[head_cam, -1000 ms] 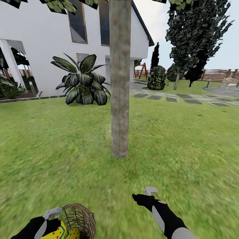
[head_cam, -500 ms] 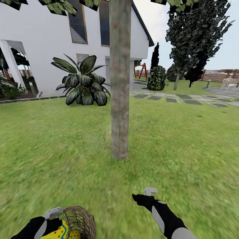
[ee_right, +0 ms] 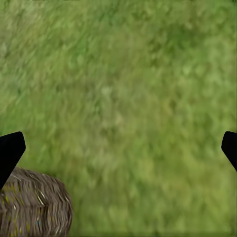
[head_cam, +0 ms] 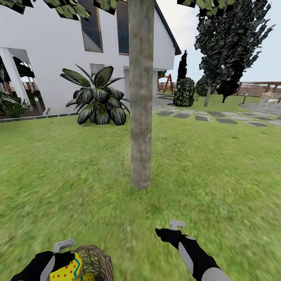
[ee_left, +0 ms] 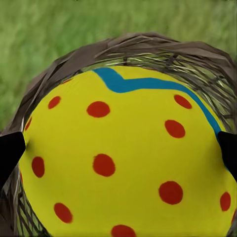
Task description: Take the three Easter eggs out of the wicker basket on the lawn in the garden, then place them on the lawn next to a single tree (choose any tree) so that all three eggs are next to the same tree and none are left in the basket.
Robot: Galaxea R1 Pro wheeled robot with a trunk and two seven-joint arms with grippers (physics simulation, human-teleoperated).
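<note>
Easter egg [ee_left: 118, 158] between left gripper [ee_left: 118, 148] jaws, above wicker basket [ee_left: 148, 47]

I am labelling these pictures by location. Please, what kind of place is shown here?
It appears to be a house garden: a wide green lawn, a thick tree trunk rising from it, a white house behind, and a grey stepping-stone path leading off to the right.

A white house [head_cam: 50, 58] with tall brown-framed windows [head_cam: 91, 29] stands behind a garden under a pale, overcast sky [head_cam: 269, 58]. A low plant [head_cam: 97, 97] with broad dark leaves grows by its wall. Grey stepping stones [head_cam: 218, 116] run across the grass toward dark conical trees [head_cam: 226, 43] and rounded shrubs [head_cam: 184, 91]. A brown slatted fence [head_cam: 259, 88] closes the far side.
</note>
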